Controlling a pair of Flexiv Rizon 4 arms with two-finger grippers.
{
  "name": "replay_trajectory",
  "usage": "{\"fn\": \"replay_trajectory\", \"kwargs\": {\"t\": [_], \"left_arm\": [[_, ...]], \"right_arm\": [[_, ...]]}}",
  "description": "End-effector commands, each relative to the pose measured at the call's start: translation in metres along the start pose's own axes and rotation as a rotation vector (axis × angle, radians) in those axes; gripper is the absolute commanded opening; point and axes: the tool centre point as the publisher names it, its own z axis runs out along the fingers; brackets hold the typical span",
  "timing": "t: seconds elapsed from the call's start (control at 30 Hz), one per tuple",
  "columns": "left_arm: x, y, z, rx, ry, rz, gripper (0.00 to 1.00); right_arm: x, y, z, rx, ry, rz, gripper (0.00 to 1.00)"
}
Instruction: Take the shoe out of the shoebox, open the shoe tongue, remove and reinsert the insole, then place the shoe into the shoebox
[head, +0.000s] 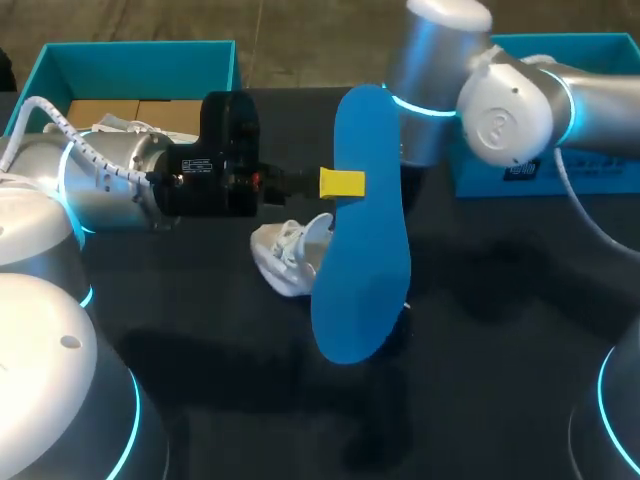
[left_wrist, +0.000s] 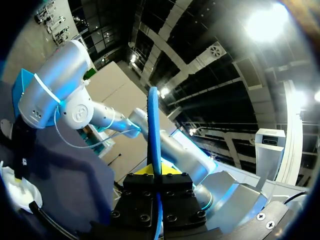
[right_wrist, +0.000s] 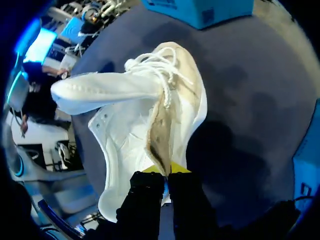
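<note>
Firmly pinches the blue insole (head: 362, 240) upright in the left gripper (head: 342, 183), above the white sneaker (head: 285, 255) on the table (head: 500, 330); probably light and floppy, so wants an edge grip. Rightward, clamps the sneaker's soft collar in the right gripper (right_wrist: 165, 175)

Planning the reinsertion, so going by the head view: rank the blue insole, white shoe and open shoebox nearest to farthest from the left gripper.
1. Blue insole: held in the left gripper.
2. White shoe: just below it, toward the table's middle.
3. Open shoebox: back-left corner, behind the left arm.
</note>
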Motion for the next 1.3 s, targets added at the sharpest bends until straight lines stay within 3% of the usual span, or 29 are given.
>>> {"fn": "replay_trajectory", "kwargs": {"t": [0.03, 0.2, 0.3, 0.9, 1.03, 1.3], "left_arm": [[-0.001, 0.000, 0.001, 0.000, 0.000, 0.000, 0.00], [-0.001, 0.000, 0.001, 0.000, 0.000, 0.000, 0.00], [-0.001, 0.000, 0.001, 0.000, 0.000, 0.000, 0.00], [-0.001, 0.000, 0.001, 0.000, 0.000, 0.000, 0.00], [-0.001, 0.000, 0.001, 0.000, 0.000, 0.000, 0.00], [-0.001, 0.000, 0.001, 0.000, 0.000, 0.000, 0.00]], "right_arm": [[0.009, -0.015, 0.000, -0.117, 0.028, 0.133, 0.00], [0.026, -0.015, -0.001, -0.194, 0.024, 0.250, 0.00], [0.030, -0.006, -0.006, -0.258, -0.008, 0.156, 0.00], [0.030, -0.006, -0.006, -0.258, -0.008, 0.156, 0.00], [0.033, -0.017, -0.006, -0.334, 0.010, 0.261, 0.00], [0.045, -0.024, -0.002, -0.373, 0.015, 0.406, 0.00]]}}
